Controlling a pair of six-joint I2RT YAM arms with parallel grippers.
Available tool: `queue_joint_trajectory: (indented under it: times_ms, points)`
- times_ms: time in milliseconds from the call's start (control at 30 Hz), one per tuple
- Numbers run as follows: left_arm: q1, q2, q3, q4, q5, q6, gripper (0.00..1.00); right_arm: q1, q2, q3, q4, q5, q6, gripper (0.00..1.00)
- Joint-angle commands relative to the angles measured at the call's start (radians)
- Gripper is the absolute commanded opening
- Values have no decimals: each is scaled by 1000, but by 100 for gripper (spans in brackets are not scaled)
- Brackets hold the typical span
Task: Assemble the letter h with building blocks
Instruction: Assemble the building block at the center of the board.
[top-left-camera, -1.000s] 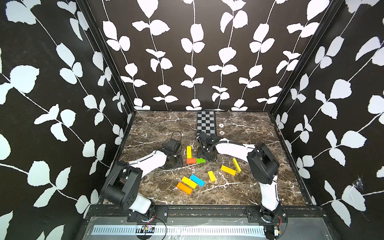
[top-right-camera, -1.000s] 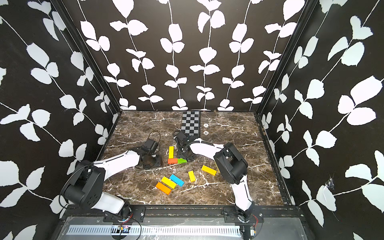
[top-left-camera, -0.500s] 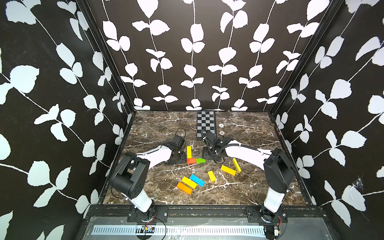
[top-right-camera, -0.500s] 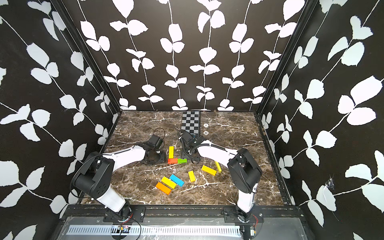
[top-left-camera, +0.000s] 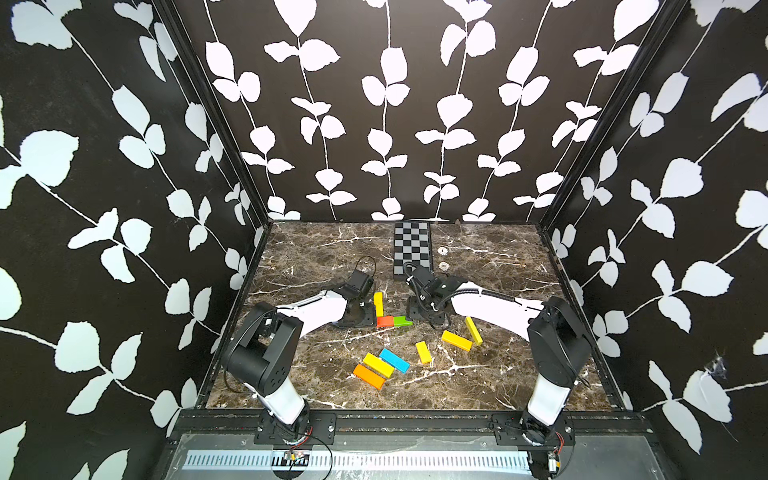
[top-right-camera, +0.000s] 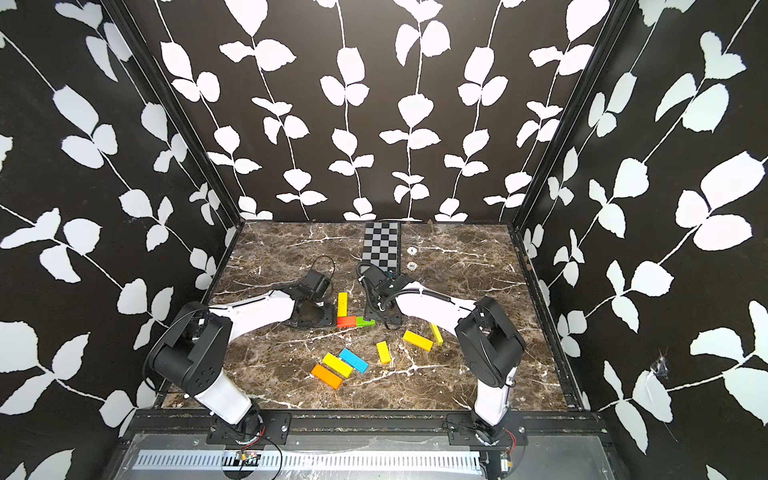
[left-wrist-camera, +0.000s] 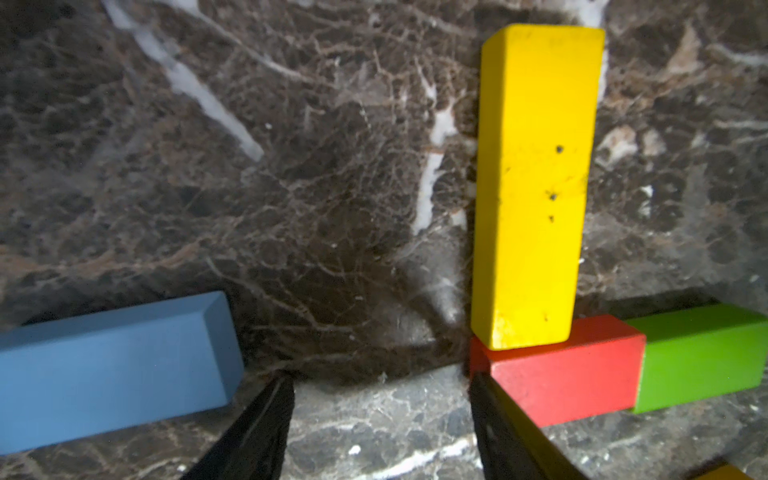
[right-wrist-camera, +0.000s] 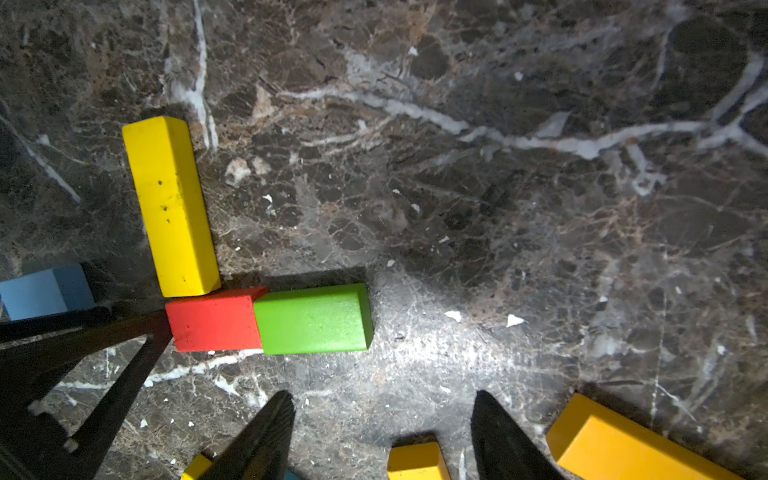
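Letter h (top-left-camera: 385, 321) is seen part-built on the table (top-left-camera: 498, 270): a yellow stem (left-wrist-camera: 532, 187) is butted onto a red block (left-wrist-camera: 565, 370), joined end to end with a green block (left-wrist-camera: 702, 357). Left gripper (left-wrist-camera: 381, 378) is spread wide and empty, 1 finger (left-wrist-camera: 498, 415) set against the red block, a blue block (left-wrist-camera: 112, 370) just beside. Right gripper (right-wrist-camera: 384, 395) is likewise wide and empty near the green block. 6 loose blocks (top-left-camera: 424, 352) are scattered nearer the front. 2 round labels (top-left-camera: 443, 250) beside the checkered board (top-left-camera: 411, 249) are too small to be read.

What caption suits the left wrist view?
Open left pincer near yellow bar, red block and green block; blue bar apart.
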Motion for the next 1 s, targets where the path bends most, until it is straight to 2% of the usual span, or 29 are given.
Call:
queue_joint_trajectory:
  times_ms: [0,100,300,500,667,767,967]
  points:
    - [-4,-12,-8,-42,-25,3,71,3,-31,-5,-21,5,-22,67]
    - [-4,-70,-17,-77,-74,-6,71,19,-30,2,-39,-13,-80,67]
    - [-3,-253,-42,-161,-160,-25,69,151,-24,22,-85,-5,-260,67]
    - [-1,-400,-92,-211,-171,-44,67,253,17,23,-125,-43,-351,63]
    - [-1,-451,-131,-227,-146,-52,65,296,69,53,-189,-3,-352,58]
    - [-1,-456,-146,-236,-137,-56,65,295,75,41,-178,4,-343,58]
    - [-1,-471,-201,-213,-127,-84,65,296,111,40,-132,-59,-346,61]
